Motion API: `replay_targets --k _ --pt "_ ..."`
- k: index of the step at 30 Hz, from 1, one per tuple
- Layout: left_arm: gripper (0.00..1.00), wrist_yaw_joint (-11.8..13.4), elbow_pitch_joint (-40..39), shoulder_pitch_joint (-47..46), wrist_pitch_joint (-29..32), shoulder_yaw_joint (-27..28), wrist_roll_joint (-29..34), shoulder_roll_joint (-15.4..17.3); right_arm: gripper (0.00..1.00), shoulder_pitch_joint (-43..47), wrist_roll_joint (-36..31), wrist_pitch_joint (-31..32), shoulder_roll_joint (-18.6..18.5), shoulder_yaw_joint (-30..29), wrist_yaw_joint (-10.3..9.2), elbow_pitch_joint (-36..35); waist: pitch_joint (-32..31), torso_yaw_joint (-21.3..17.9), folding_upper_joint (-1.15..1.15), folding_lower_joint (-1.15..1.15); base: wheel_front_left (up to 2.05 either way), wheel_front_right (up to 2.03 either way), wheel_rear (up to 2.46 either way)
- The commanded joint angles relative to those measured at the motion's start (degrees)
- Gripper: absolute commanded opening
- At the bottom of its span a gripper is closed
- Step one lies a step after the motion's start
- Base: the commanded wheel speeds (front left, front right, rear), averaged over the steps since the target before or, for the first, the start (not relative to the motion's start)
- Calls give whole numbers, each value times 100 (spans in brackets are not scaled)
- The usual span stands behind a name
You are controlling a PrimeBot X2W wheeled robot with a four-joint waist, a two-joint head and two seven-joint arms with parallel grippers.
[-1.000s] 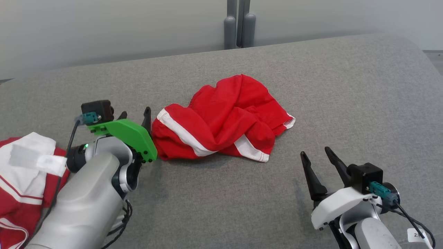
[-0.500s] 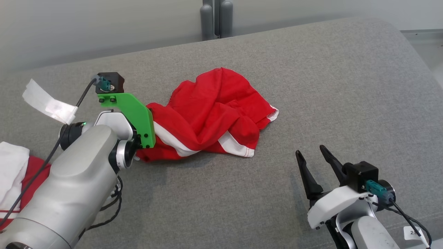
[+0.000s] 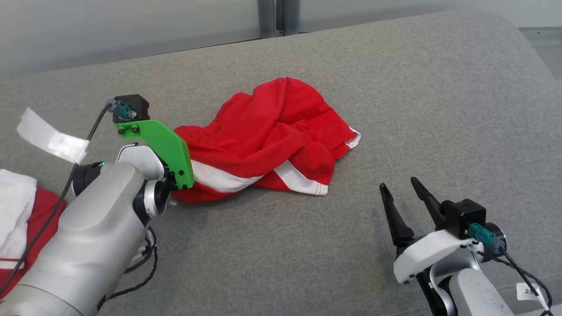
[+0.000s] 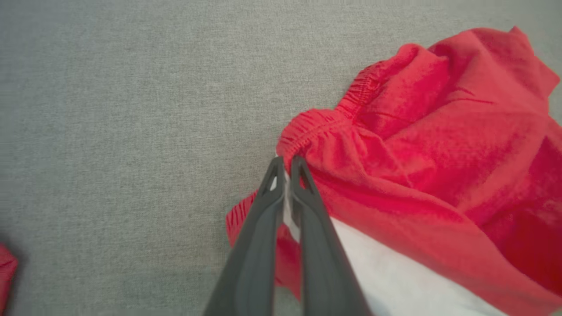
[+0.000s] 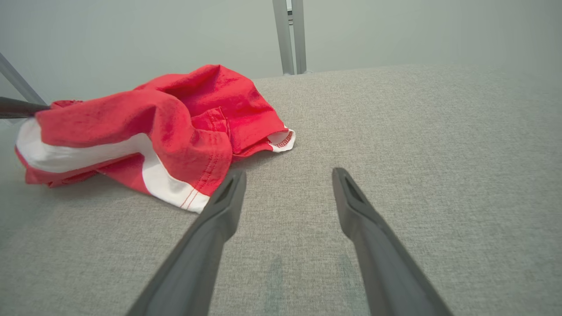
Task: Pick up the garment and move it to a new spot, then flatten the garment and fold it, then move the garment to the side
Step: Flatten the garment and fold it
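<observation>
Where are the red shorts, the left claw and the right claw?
red shorts (image 3: pixel 272 127): head view, on the crumpled red middle.
left claw (image 4: pixel 286 166): left wrist view, midway between its closed fingertips.
right claw (image 5: pixel 287 175): right wrist view, midway between its spread fingertips.

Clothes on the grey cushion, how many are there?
2. Crumpled red shorts with white stripes lie in the middle; a red-and-white garment sits at the left edge, partly hidden.

Before you: one grey fabric-covered surface, carrying a crumpled red garment with white stripes mid-surface and a red-and-white cloth heap at its left edge.
</observation>
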Motion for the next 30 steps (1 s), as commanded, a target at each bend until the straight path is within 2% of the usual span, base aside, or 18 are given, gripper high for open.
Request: replay_targets --k 1,11,14,15,16,21,25,27,30 --pt "0 80 -20 134 -123 77 -78 56 100 -32 -30 -13 -7 -28 0 0 8 107 0 0 0 0 0" --pt "0 724 -350 975 -1069 682 -439 -20 100 34 -71 33 -8 -104 0 -39 -105 512 0 0 0 0 0" --pt "0 828 -532 1169 -1176 705 -464 3 100 54 -80 41 -7 -108 0 -53 -129 577 0 0 0 0 0" --pt "19 769 -609 1198 -1233 715 -456 15 100 56 -81 51 -7 -107 0 -52 -138 591 0 0 0 0 0" --pt "100 621 -776 1258 -1415 752 -423 45 100 57 -73 69 -8 -93 0 -43 -158 606 0 0 0 0 0" --pt "100 475 -1041 1444 -2346 744 2 125 100 152 7 60 -5 -271 0 -74 -290 667 0 0 0 0 0" --pt "100 166 -1327 1617 -3235 827 274 229 100 231 71 -42 -12 -451 -1 -146 -391 721 0 0 0 0 0" --pt "100 12 -1447 1848 -3444 894 431 259 100 250 72 -134 -6 -466 0 -214 -426 736 0 0 0 0 0" --pt "100 -48 -1806 2110 -3538 1445 803 211 100 296 59 -285 -11 -513 0 -310 -475 776 0 0 0 0 0"
